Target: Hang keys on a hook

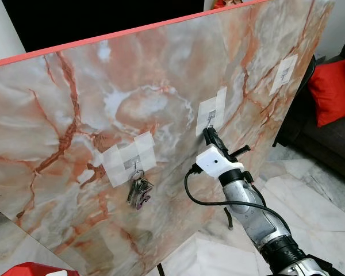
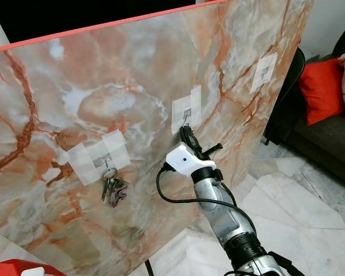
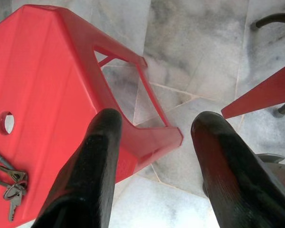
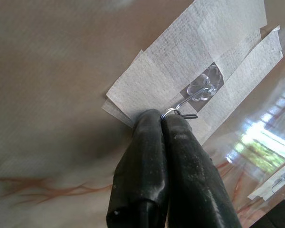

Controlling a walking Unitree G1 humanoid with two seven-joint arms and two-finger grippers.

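A marble-patterned board (image 1: 103,86) leans upright with three taped wire hooks. My right gripper (image 1: 207,133) is pressed up to the middle hook (image 4: 199,91). Its fingers (image 4: 147,142) are shut, and a small metal key ring (image 4: 170,112) pokes out at their tips, touching the hook's wire. Any keys on that ring are hidden. A bunch of keys (image 1: 140,192) hangs from the left hook (image 1: 137,165). The right hook (image 1: 286,71) is bare. My left gripper (image 3: 154,121) hangs open over a red stool (image 3: 47,80), where another key bunch (image 3: 7,183) lies.
A corner of the red stool (image 1: 34,269) sits at the lower left, on the white marble floor (image 1: 322,201). A dark sofa (image 1: 333,144) with a red cushion (image 1: 333,89) stands to the right of the board. A black cable (image 1: 218,201) loops off my right wrist.
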